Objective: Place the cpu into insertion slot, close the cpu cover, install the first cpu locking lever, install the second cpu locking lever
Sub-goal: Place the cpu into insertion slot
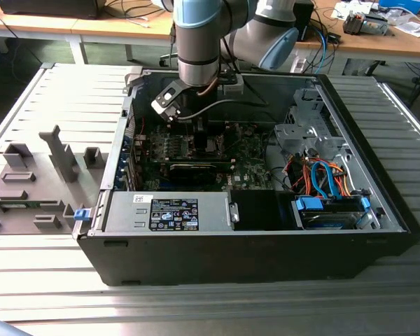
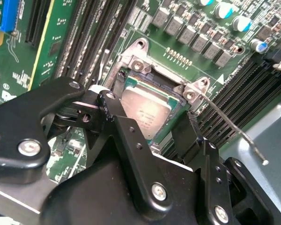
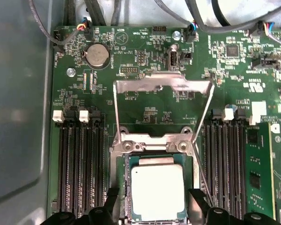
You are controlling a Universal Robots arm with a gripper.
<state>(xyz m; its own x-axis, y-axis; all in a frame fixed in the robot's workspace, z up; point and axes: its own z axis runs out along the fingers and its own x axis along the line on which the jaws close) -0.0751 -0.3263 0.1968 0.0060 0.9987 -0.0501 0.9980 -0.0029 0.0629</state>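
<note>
Silver-grey cpu (image 3: 158, 192) lies flat in the insertion slot (image 3: 118, 178), directly beneath the gripper (image 2: 141, 110), whose jaws are spread either side and grip nothing; chip looks seated. The cpu cover (image 3: 161, 83) stands hinged up just beyond the gripper, leaving the socket open.

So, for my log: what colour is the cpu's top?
Silver-grey; the cpu shows best in the first wrist view.

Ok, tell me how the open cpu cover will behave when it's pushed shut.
The cpu cover is a thin silver frame with a cut-out middle, so it is probably light and may flex if pressed at one corner. It seems hinged at the edge of the insertion slot, so a push should swing it over the cpu rather than slide it.
</note>
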